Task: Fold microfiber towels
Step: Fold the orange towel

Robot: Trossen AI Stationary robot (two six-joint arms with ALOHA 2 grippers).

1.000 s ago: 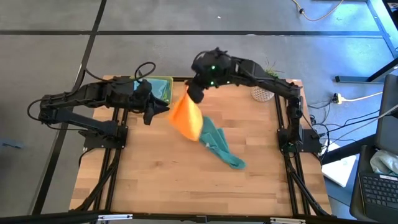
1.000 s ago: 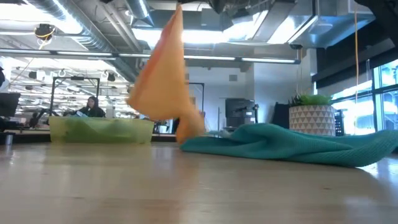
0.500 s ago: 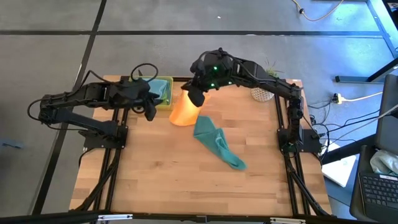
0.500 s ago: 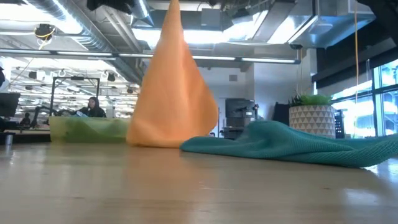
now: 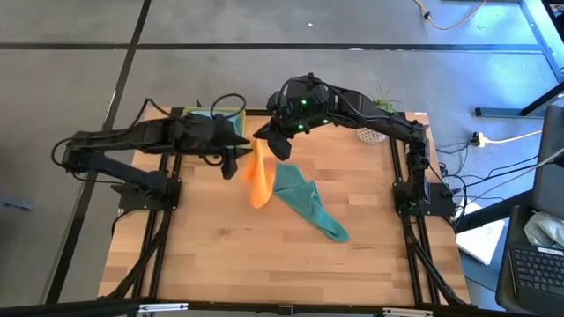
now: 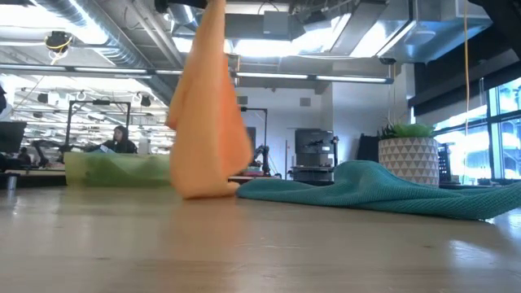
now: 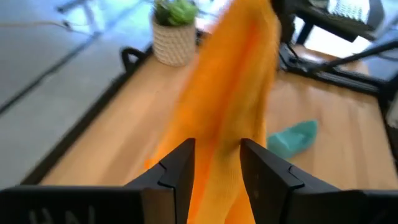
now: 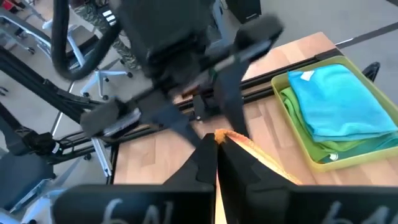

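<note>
An orange microfiber towel (image 5: 258,180) hangs in a narrow drape from my right gripper (image 5: 267,141), which is shut on its top, over the table's middle far part. Its lower end (image 6: 203,189) reaches the tabletop. My left gripper (image 7: 217,163) is open, with one finger on each side of the hanging orange cloth (image 7: 230,93); whether they touch it I cannot tell. A teal towel (image 5: 308,207) lies crumpled on the table to the right of the orange one. Light blue and green towels (image 8: 336,118) lie stacked in the tray. My right gripper pinches the orange towel's top end (image 8: 225,138) between its two shut fingers, coming slanting down from the table's far right. One layer or several, I cannot tell. The towel hangs slack below the fingers, its lower end (image 6: 203,189) on the table.
A yellow-green tray (image 5: 231,115) stands at the far left, partly under my left arm. A potted plant in a white pot (image 5: 374,132) sits at the far right. Bare wood fills the near half of the table (image 5: 264,264).
My left gripper has gone toward the table's right and a little down, rolling at the wrist, until its fingers flank the orange towel. The towel, held up by my right gripper throughout, first flared out, then spread wide onto the table, and now hangs narrow.
</note>
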